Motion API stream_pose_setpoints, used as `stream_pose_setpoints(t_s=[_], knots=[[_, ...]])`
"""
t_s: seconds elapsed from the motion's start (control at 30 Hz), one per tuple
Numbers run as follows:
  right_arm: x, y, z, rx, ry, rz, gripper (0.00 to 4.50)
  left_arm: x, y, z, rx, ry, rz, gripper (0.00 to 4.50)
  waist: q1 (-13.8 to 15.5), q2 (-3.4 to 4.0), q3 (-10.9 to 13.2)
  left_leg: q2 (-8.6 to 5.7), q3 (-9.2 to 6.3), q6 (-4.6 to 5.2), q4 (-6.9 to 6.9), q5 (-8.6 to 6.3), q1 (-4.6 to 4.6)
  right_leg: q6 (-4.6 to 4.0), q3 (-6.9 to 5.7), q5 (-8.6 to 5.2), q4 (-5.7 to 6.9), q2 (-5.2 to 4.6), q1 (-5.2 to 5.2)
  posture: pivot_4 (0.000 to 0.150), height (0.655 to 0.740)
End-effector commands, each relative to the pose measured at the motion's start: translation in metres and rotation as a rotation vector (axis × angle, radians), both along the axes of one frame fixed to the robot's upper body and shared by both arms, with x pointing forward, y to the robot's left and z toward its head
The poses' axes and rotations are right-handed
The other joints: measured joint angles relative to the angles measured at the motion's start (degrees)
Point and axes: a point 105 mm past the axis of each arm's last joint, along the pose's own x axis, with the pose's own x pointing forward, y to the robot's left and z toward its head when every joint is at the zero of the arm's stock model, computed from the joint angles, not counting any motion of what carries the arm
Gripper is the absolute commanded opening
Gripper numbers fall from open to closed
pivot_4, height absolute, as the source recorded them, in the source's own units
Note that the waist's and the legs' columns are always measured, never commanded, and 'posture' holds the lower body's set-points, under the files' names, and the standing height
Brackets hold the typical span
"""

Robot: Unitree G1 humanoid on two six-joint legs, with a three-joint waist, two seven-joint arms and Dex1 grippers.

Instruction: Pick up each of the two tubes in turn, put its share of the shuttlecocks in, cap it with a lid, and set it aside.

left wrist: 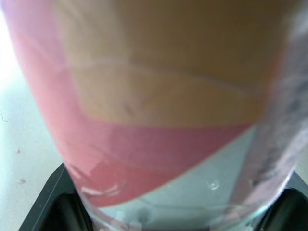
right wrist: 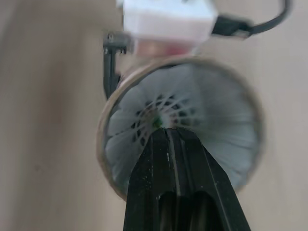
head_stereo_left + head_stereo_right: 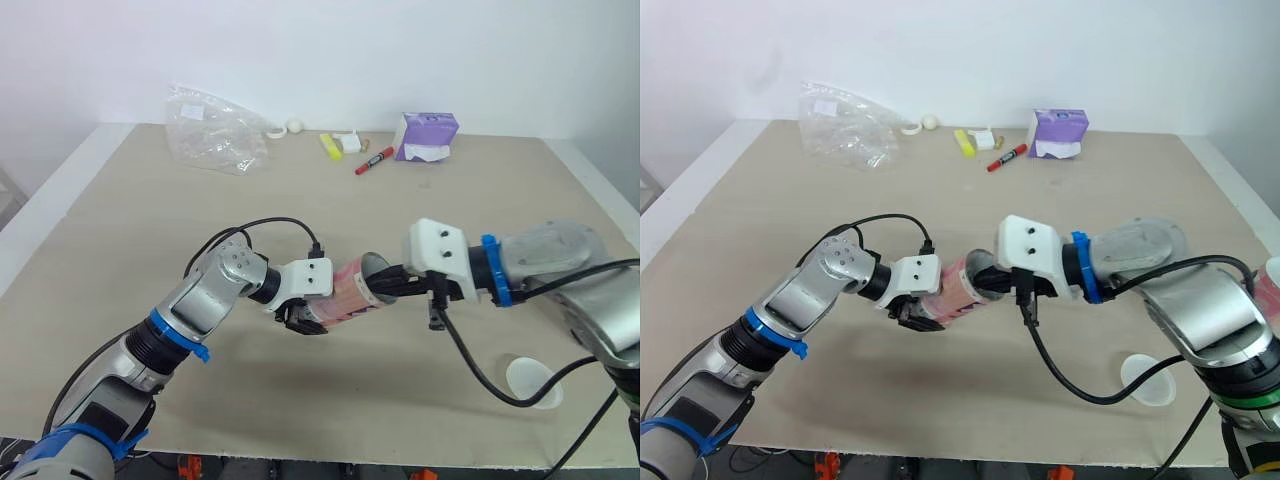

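Note:
My left gripper (image 3: 300, 318) is shut on a pink and tan tube (image 3: 350, 290), holding it tilted just above the table with its open mouth toward my right arm. The tube's wall (image 1: 159, 120) sits between the left fingers. My right gripper (image 3: 385, 287) is shut, and its fingertips (image 2: 163, 132) reach into the tube's mouth against the middle of a white shuttlecock (image 2: 192, 125) that sits inside. A white round lid (image 3: 535, 382) lies on the table near the front right, under the right arm's cable.
At the back of the table (image 3: 150, 250) lie a clear plastic bag (image 3: 215, 130), a yellow item (image 3: 330, 146), a red marker (image 3: 374, 161) and a purple tissue box (image 3: 428, 135). A pink object (image 3: 1270, 285) shows at the right edge.

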Motion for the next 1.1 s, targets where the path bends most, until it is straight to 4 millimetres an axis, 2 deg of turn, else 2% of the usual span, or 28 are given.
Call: stream_pose_setpoints(t_s=[0.03, 0.13, 0.23, 0.3, 0.43, 0.57, 0.67, 0.83, 0.97, 1.1], knots=[[0.006, 0.009, -0.009, -0.098, -0.007, 0.034, 0.09, -0.003, 0.005, -0.025, 0.073, 0.059, 0.022, 3.23, 0.06, 0.00, 0.00, -0.01, 0.00, 0.01, 0.00, 0.01, 0.01, 0.01, 0.00, 0.00, 0.01, 0.02, 0.00, 0.150, 0.7400], [0.015, 0.022, -0.027, -0.189, 0.042, 0.067, 0.09, -0.002, 0.004, -0.026, 0.074, 0.056, 0.019, 3.23, -0.05, 0.03, -0.03, -0.02, -0.05, 0.02, 0.01, 0.02, 0.02, -0.01, -0.04, 0.01, 0.02, 0.05, 0.03, 0.150, 0.7400], [0.024, 0.035, -0.028, -0.178, 0.050, 0.073, 0.09, -0.002, 0.001, -0.025, 0.070, 0.056, 0.015, 3.23, -0.12, -0.21, -0.30, 0.03, -0.02, 0.02, 0.01, 0.02, 0.19, -0.01, -0.01, 0.02, 0.03, 0.12, 0.14, 0.150, 0.7400], [0.021, 0.038, -0.033, -0.201, 0.081, 0.105, 0.09, -0.002, 0.000, -0.024, 0.068, 0.056, 0.015, 3.23, -0.17, -0.37, -0.40, 0.19, -0.05, 0.01, 0.01, 0.02, 0.35, 0.00, -0.06, 0.00, 0.02, 0.26, 0.26, 0.150, 0.7400], [0.017, 0.043, -0.043, -0.246, 0.119, 0.166, 0.09, -0.002, 0.002, -0.025, 0.070, 0.056, 0.018, 3.23, -0.24, -0.24, -0.47, 0.45, -0.06, -0.04, 0.00, 0.05, 0.82, -0.16, -0.26, 0.13, 0.03, 0.23, 0.56, 0.150, 0.7400], [0.016, 0.046, -0.043, -0.234, 0.129, 0.186, 0.09, -0.003, 0.002, -0.026, 0.068, 0.059, 0.020, 3.23, -0.23, -0.03, -0.60, 0.56, -0.12, -0.05, -0.27, 0.05, 1.32, -0.27, -0.38, 0.06, 0.03, 0.27, 0.65, 0.150, 0.7400], [0.017, 0.046, -0.027, -0.172, 0.126, 0.173, 0.09, -0.003, 0.002, -0.026, 0.067, 0.061, 0.023, 3.23, -0.22, 0.13, -0.69, 0.58, -0.13, -0.08, -0.31, 0.07, 1.31, -0.34, -0.38, 0.03, 0.04, 0.49, 0.68, 0.150, 0.7400], [0.027, 0.020, 0.021, -0.078, 0.052, 0.082, 0.09, -0.003, 0.005, -0.030, 0.075, 0.063, 0.021, 3.23, 0.03, 0.18, -0.61, 0.50, -0.11, -0.17, -0.30, 0.12, 1.01, -0.37, -0.37, 0.04, 0.04, 0.39, 0.62, 0.150, 0.7400], [0.013, -0.004, 0.046, -0.021, 0.065, 0.045, 0.09, -0.003, 0.005, -0.030, 0.071, 0.064, 0.023, 3.23, 0.10, 0.20, -0.57, 0.27, -0.11, -0.19, -0.30, 0.11, 0.70, -0.45, -0.44, 0.10, -0.04, 0.04, 0.48, 0.150, 0.7400], [-0.003, -0.028, 0.058, 0.023, 0.095, -0.006, 0.09, -0.001, 0.008, -0.031, 0.072, 0.061, 0.026, 3.23, 0.23, 0.20, -0.58, 0.10, -0.17, -0.16, -0.29, 0.07, 0.18, -0.39, -0.56, 0.10, -0.17, -0.38, 0.16, 0.150, 0.7400]])
